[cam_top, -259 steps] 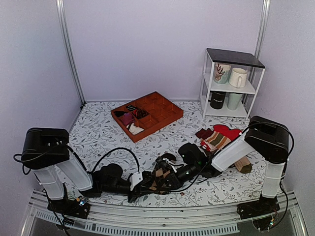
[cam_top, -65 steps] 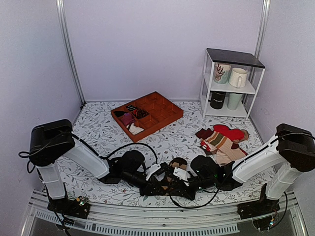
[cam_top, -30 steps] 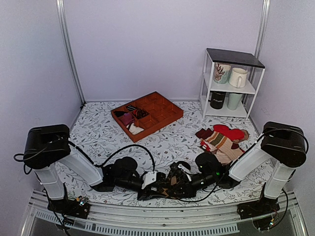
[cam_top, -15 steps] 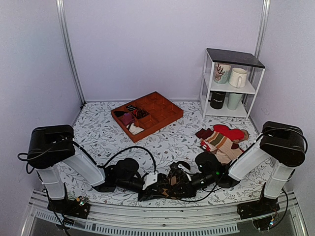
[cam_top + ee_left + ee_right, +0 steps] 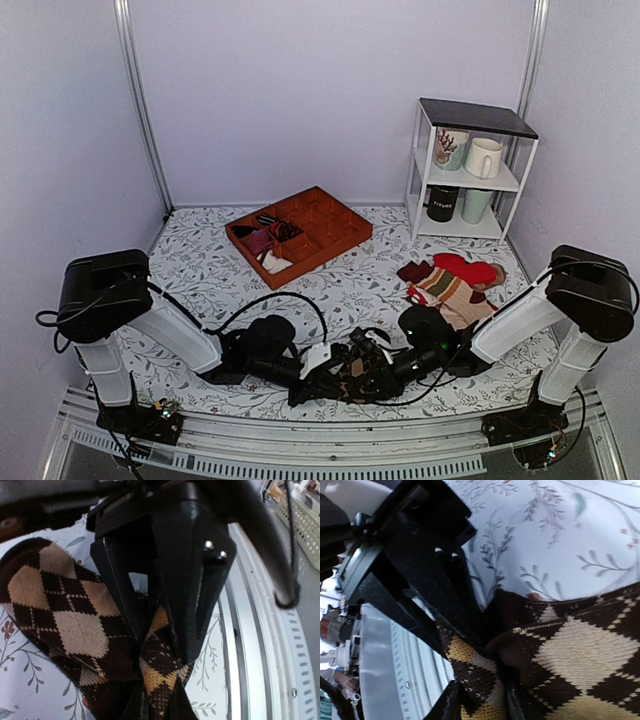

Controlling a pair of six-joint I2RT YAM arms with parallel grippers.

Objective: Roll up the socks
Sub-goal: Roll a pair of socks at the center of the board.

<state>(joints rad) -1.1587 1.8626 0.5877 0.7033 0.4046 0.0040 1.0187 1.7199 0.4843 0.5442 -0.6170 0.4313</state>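
The socks point(image 5: 352, 376) lie bunched at the middle of the desk's point(image 5: 340, 285) near edge, with both arms stretched low towards them. The left gripper point(image 5: 155, 701) is clenched on a fold of argyle knit. The right gripper point(image 5: 481, 703) is partly open around the same bundle, facing it at close quarters.

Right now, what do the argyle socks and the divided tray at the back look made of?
The socks look like soft knitted fabric, matte, with stitch rows visible in the diamonds. The tray is rigid, reddish-brown and matte, perhaps wood or plastic; too distant to tell.
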